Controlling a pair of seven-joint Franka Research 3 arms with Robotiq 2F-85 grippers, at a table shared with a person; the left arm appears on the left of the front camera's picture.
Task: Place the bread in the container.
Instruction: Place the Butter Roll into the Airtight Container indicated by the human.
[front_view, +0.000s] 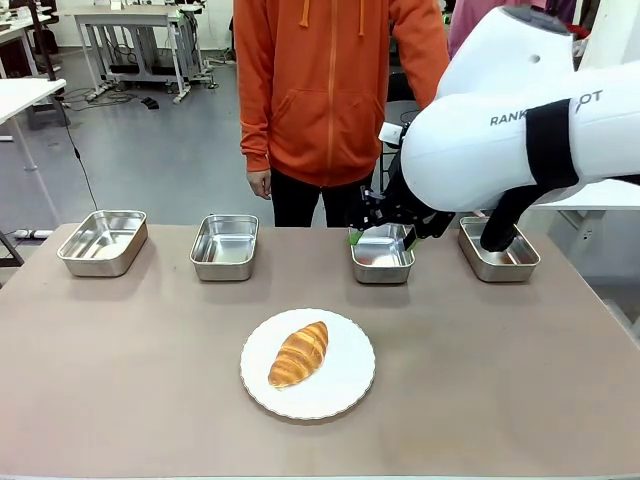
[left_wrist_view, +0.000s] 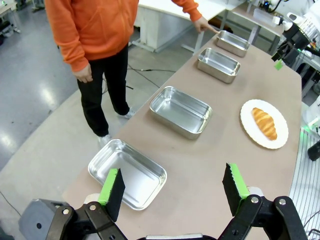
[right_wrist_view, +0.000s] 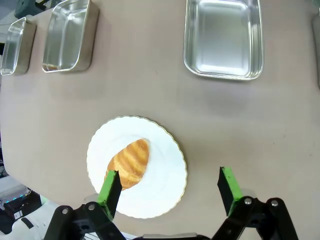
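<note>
The bread (front_view: 298, 354) is a golden-brown croissant lying on a round white scalloped plate (front_view: 340, 395) at the table's near middle. Four steel pans stand in a row along the far edge. In the left wrist view a person's hand (left_wrist_view: 205, 26) points at the farthest pan, the container (left_wrist_view: 233, 42), which is the rightmost pan (front_view: 498, 252) in the front view. My right gripper (right_wrist_view: 169, 187) hangs open high over the table, with the bread (right_wrist_view: 129, 163) below its left finger. My left gripper (left_wrist_view: 173, 185) is open over the table's left end, holding nothing.
The other pans (front_view: 100, 240) (front_view: 224, 245) (front_view: 383, 255) are empty. My right arm (front_view: 520, 130) reaches in from the right, and its gripper (front_view: 375, 225) hovers by the third pan. A person in an orange hoodie (front_view: 335, 80) stands at the far edge.
</note>
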